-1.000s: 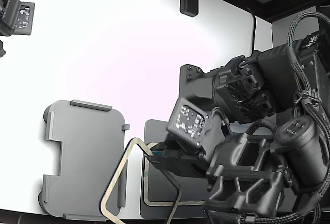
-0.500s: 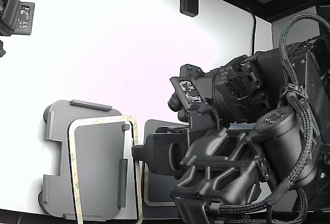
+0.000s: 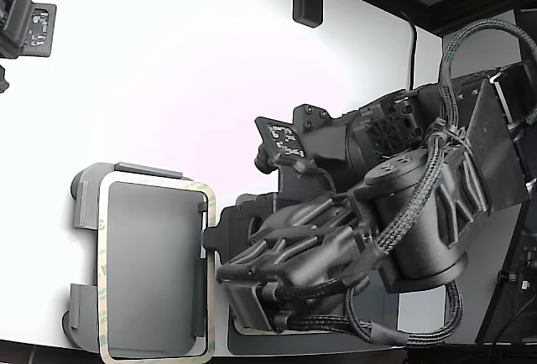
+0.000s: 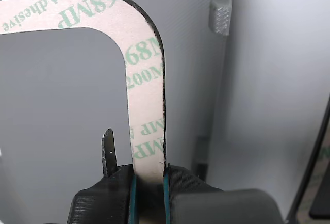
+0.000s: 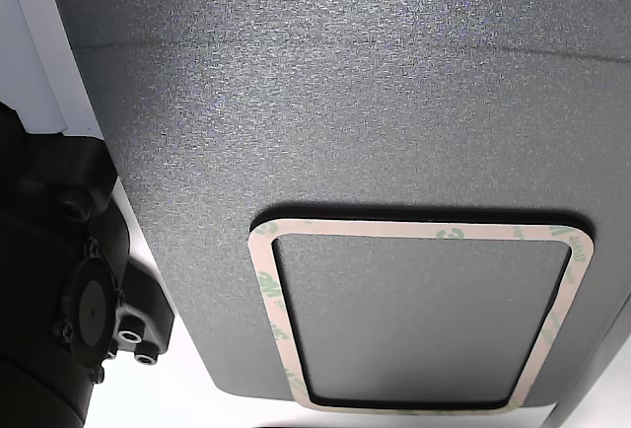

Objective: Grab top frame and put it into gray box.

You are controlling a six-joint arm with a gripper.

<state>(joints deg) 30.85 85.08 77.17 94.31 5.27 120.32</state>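
The claw (image 4: 148, 182) is pinching one long side of the top frame (image 4: 144, 105), its two jaws pressed against the strip's edges, as the wrist view shows. The strip runs away from the jaws, bends round a rounded corner and carries faint green print.

In the exterior view the frame (image 3: 104, 280) is spread flat over the gray box (image 3: 155, 272), its outline nearly matching the box's rim. The side toward that view's right reaches in under the black arm (image 3: 352, 247), where the grip itself is hidden. Whether the frame already rests on the box or hangs just above it cannot be told from these pictures.

Beside the box, toward the exterior view's right, a darker gray mat (image 3: 243, 213) lies on the white table (image 3: 168, 70), mostly covered by the arm. The other view shows that mat (image 5: 345, 103) close up with a second tan frame (image 5: 424, 233) lying flat on it; that one is untouched.

As a judgement, the task is close to its end: the frame is grabbed, off the mat and lined up over the box. What is left is to settle it fully inside the raised tabs (image 3: 148, 170), release the grip and back the arm away without dragging the thin strip askew.
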